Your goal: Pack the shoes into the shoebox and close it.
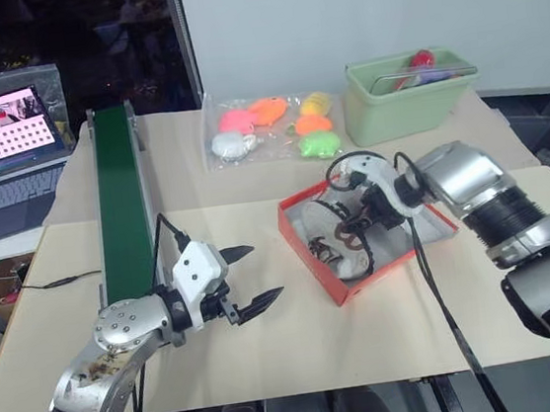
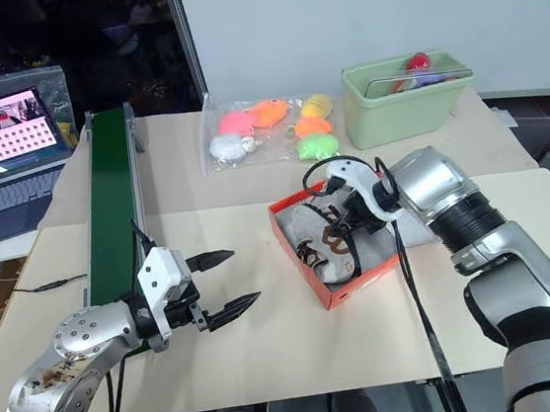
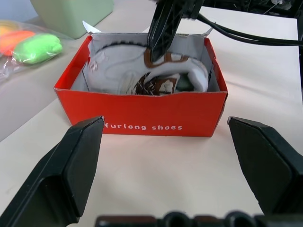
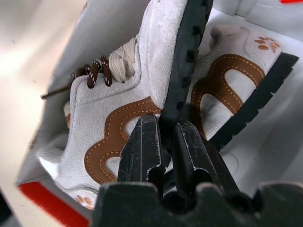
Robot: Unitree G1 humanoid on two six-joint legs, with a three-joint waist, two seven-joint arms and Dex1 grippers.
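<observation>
The orange-red shoebox (image 1: 335, 281) stands open on the table, right of centre. Both white shoes lie on their sides inside it. My right gripper (image 4: 165, 122) reaches down into the box and is shut on the black sole edge of the nearer shoe (image 4: 106, 118). The other shoe (image 4: 232, 78) lies just beyond it. My left gripper (image 1: 254, 274) hovers left of the box, open and holding nothing. In the left wrist view the box front (image 3: 142, 116) sits between its spread fingers (image 3: 80, 161).
A green conveyor belt (image 1: 120, 199) runs along the left, with a laptop (image 1: 5, 147) beyond it. A clear bag of coloured toys (image 1: 271, 127) and a pale green bin (image 1: 412, 96) stand at the back. Black cables trail from my right wrist over the box.
</observation>
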